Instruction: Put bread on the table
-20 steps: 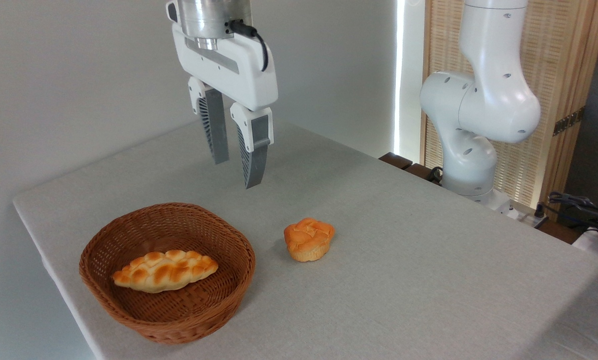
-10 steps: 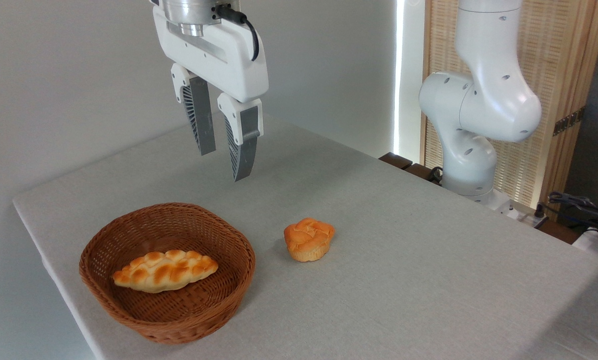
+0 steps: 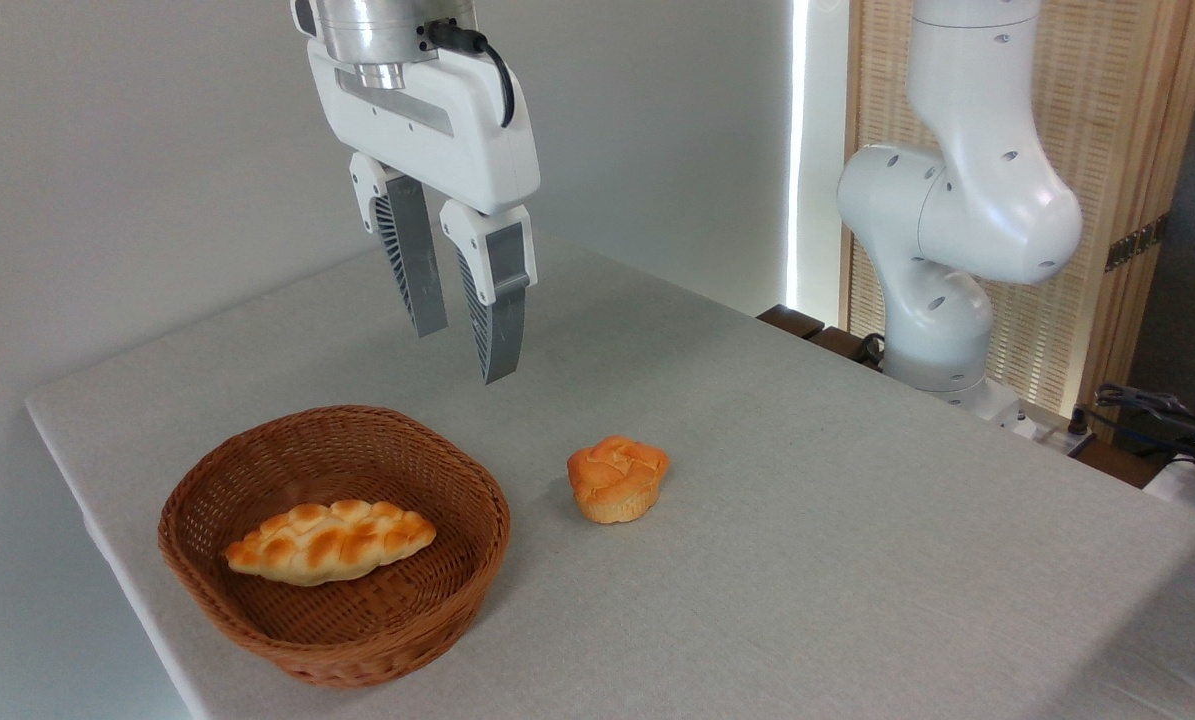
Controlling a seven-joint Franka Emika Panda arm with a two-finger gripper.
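The bread [image 3: 617, 477], a small round bun with an orange-golden cracked top, sits upright on the light grey table [image 3: 807, 520], just right of the basket. My gripper [image 3: 464, 355] hangs well above the table, up and to the left of the bun and over the basket's far rim. Its two grey fingers point down with a wide gap between them and hold nothing.
A brown wicker basket [image 3: 242, 470] at the front left holds a pale braided loaf [image 3: 329, 541]. The arm's white base [image 3: 942, 290] stands at the table's far right edge. Cables and gear [image 3: 1172, 420] lie beyond the right edge.
After rising and moving left, the gripper has come slightly back down and to the right. The bun, loaf and basket have not moved.
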